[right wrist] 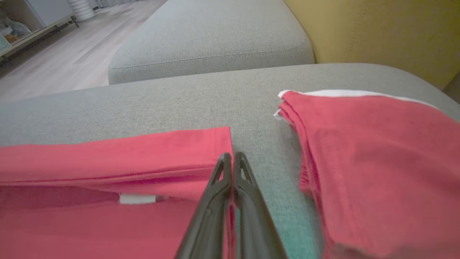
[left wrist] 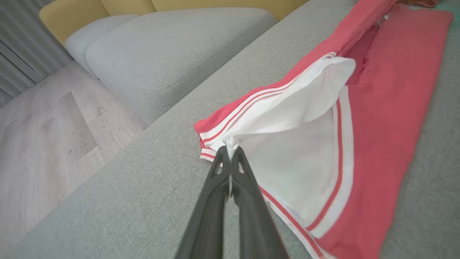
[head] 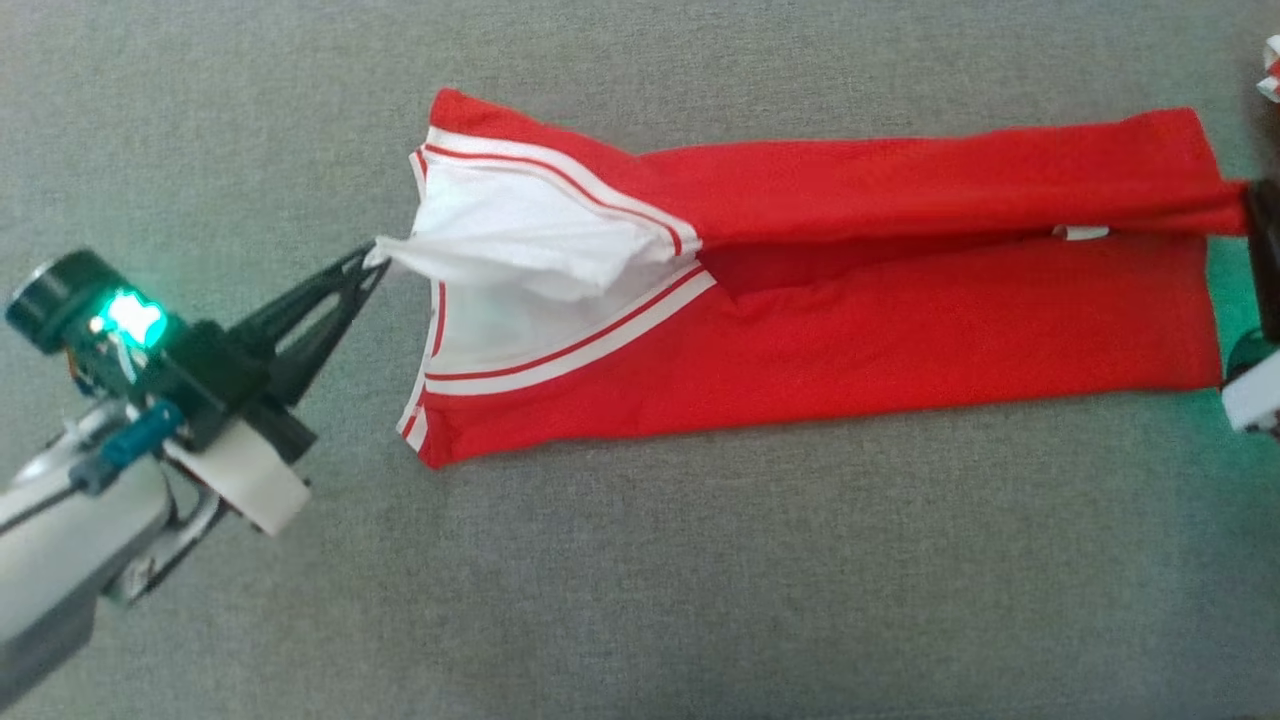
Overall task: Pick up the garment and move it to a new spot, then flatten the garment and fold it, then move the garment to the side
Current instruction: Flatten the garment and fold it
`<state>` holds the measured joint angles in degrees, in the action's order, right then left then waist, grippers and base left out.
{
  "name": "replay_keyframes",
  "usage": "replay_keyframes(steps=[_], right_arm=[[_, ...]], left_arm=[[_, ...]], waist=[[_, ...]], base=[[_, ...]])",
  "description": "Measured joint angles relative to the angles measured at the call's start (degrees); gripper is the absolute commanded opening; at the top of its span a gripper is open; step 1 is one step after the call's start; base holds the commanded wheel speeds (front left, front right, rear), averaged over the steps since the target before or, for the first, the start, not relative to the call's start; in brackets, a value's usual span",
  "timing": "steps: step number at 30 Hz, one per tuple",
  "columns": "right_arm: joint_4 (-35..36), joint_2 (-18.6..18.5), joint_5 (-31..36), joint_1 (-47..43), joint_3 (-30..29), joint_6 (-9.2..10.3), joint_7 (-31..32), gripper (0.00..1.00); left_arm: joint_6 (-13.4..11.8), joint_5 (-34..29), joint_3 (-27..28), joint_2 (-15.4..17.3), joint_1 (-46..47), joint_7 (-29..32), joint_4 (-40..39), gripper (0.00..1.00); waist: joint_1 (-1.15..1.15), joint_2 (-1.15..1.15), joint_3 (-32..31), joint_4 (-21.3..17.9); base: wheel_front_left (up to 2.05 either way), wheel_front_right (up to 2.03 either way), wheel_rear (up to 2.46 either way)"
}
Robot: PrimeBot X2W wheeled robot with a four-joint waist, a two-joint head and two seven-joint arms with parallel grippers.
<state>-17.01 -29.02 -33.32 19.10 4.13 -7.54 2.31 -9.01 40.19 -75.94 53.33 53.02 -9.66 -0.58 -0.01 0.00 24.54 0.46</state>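
**Red garment held at both ends, long axis running left to right**

The grey sofa seat (head: 640, 600) carries everything. The red garment (head: 900, 330) lies across its middle as a long narrow band, with its length running left to right and its lower layer flat on the cushion. Its upper layer is raised into a ridge along the far side. A second red garment (right wrist: 377, 151) sits folded just beyond the right end, apart from the first.

At the left end the white lining (head: 500, 230), edged with red and white stripes, is pulled out to a point. The left fingers (head: 365, 265) are clenched on that point, just off the garment's left edge and aimed right along its length. At the right end the right fingers (head: 1262, 215) are pressed together on the near corner of the upper red layer, which draws tight toward them.

Each arm is nearest its own end, and the cloth stretches between the two along its long axis. Any fold or carry probably depends on both ends moving together, across that axis.
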Motion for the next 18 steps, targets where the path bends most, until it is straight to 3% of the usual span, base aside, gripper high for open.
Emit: replay_keyframes(steps=[17,18], right_arm=[[2.3,3.8,3.8,-6.2,-4.4,0.0,1.0,0.0],[2.2,4.2,4.1,-6.2,-4.8,0.0,1.0,0.16]], left_arm=[[-3.1,2.8,0.0,-0.8,-6.9,-1.6,-2.8,0.0],[-3.1,2.9,0.1,-1.3,-7.3,-1.9,-2.4,0.18]], waist=[[0.01,0.0,-0.3,0.8],[0.01,0.0,-0.4,0.8]], base=[[0.0,0.0,0.0],[0.0,0.0,0.0]])
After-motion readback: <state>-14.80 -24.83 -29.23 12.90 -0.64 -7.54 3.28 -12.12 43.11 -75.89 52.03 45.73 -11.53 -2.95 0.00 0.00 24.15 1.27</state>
